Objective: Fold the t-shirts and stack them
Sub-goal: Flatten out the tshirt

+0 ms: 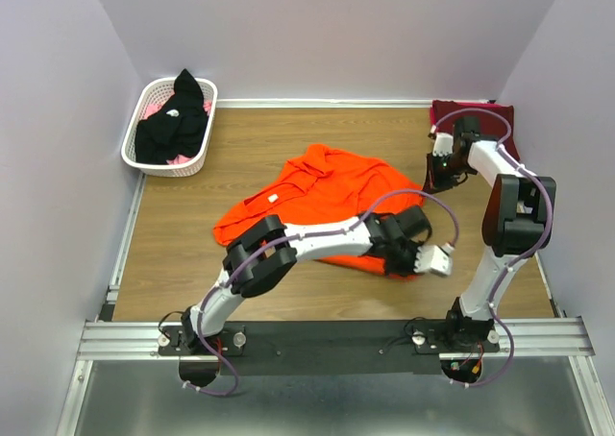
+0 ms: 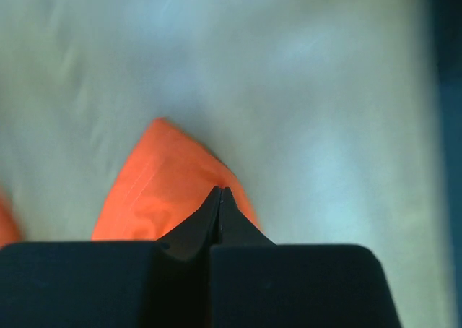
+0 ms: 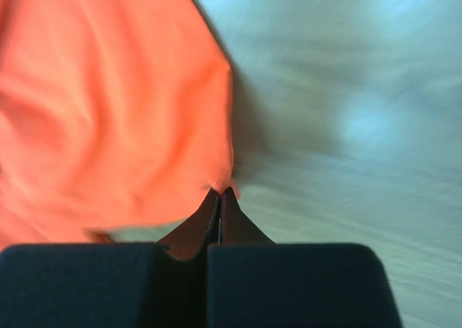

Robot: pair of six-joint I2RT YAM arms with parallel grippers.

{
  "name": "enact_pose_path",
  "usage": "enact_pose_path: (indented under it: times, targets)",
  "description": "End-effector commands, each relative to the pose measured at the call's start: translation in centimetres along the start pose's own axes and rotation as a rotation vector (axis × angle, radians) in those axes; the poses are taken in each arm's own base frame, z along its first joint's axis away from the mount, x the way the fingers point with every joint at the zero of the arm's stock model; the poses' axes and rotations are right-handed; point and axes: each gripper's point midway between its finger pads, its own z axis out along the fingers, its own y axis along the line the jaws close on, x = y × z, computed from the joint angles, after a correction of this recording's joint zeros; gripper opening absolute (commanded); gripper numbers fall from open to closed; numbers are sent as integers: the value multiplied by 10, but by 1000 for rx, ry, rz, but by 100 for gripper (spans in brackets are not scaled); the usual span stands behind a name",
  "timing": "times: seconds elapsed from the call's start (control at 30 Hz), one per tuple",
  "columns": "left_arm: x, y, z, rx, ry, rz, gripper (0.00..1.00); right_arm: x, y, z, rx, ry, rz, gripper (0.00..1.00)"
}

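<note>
The bright orange t-shirt (image 1: 332,196) lies rumpled and partly spread on the wooden table. My left gripper (image 1: 413,268) reaches across to its near right corner and is shut on the cloth. In the left wrist view, the shut tips (image 2: 220,191) pinch an orange corner (image 2: 166,191). My right gripper (image 1: 439,180) is shut on the shirt's right edge. In the right wrist view, its tips (image 3: 219,192) pinch the orange cloth (image 3: 108,111). The dark maroon t-shirt (image 1: 476,117) lies at the back right behind the right arm. The black t-shirt (image 1: 176,119) is heaped in the basket.
A white slotted basket (image 1: 135,133) stands at the back left corner, with some pink cloth under the black shirt. Purple walls close in the table on three sides. Bare wood (image 1: 192,273) shows to the left of and in front of the orange shirt.
</note>
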Motion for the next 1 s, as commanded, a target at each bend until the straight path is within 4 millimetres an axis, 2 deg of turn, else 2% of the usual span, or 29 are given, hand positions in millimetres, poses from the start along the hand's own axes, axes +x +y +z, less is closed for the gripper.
enact_pose_path:
  times: [0.0,0.07,0.1,0.17,0.2,0.27,0.3,0.4,0.43,0.47,0.53,0.57,0.67,0.73,0.8,0.9,0.97]
  targets:
    - [-106,-76,-32,210,-243,171,0,-27,-26,-7,84,-50,-13,1]
    - [-139,-88,-51,230,-328,216,0,-39,-34,-11,105,-71,-21,0]
    - [-152,-88,-67,218,-363,210,4,-45,-35,-15,114,-80,-35,1]
    - [-159,-77,-84,172,-391,200,24,-46,-38,-15,123,-78,-45,1]
    - [-160,-58,-108,123,-416,183,45,-47,-37,-17,119,-80,-51,1]
    - [-139,-37,-124,93,-411,111,67,-44,-36,-17,112,-73,-65,1]
    - [-113,-5,-146,25,-405,44,71,-42,-34,-16,102,-69,-72,1]
    - [-63,50,-181,-121,-382,-88,72,-37,-29,-15,73,-61,-81,1]
    - [-22,83,-195,-208,-350,-181,72,-35,-28,-15,68,-58,-82,1]
    - [-2,105,-207,-301,-322,-215,71,-33,-25,-14,52,-55,-84,1]
    - [35,135,-220,-423,-264,-287,71,-31,-24,-14,46,-50,-84,1]
    - [61,148,-229,-466,-224,-328,72,-30,-23,-15,44,-49,-83,1]
    - [107,153,-228,-470,-142,-402,71,-30,-23,-18,50,-49,-91,1]
    - [127,138,-218,-426,-102,-415,69,-30,-25,-19,59,-44,-96,1]
    - [139,125,-213,-400,-78,-413,69,-28,-25,-19,58,-39,-97,1]
    - [159,98,-194,-325,-47,-459,68,-27,-25,-18,54,-29,-96,1]
    - [163,97,-190,-328,-51,-464,68,-24,-25,-15,51,-16,-93,1]
